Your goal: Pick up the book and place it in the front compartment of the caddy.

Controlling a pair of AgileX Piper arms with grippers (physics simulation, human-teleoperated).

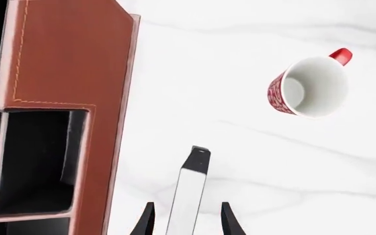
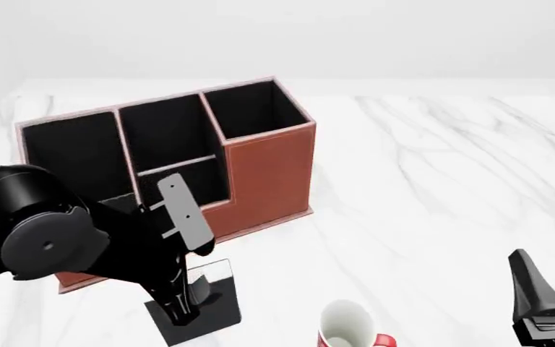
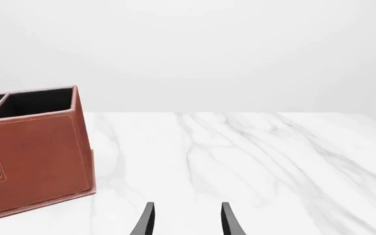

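Note:
The book (image 1: pixel 191 196) shows edge-on in the left wrist view as a white strip with a black end. It lies between the fingers of my left gripper (image 1: pixel 188 218), with a gap on each side, and the jaws stand open. In the front view the book (image 2: pixel 217 312) is a black slab on the table in front of the caddy (image 2: pixel 268 173), under my left gripper (image 2: pixel 191 298). The reddish-brown caddy (image 1: pixel 64 63) is beside the book, and its black compartments hold nothing visible. My right gripper (image 2: pixel 552 282) is open and empty at the near right; it also shows in the right wrist view (image 3: pixel 188 218).
A white-and-red mug (image 2: pixel 347 327) stands upright near the front edge, right of the book; it also shows in the left wrist view (image 1: pixel 309 88). White marble table (image 2: pixel 432 188) stretches to the right of the caddy (image 3: pixel 37 156).

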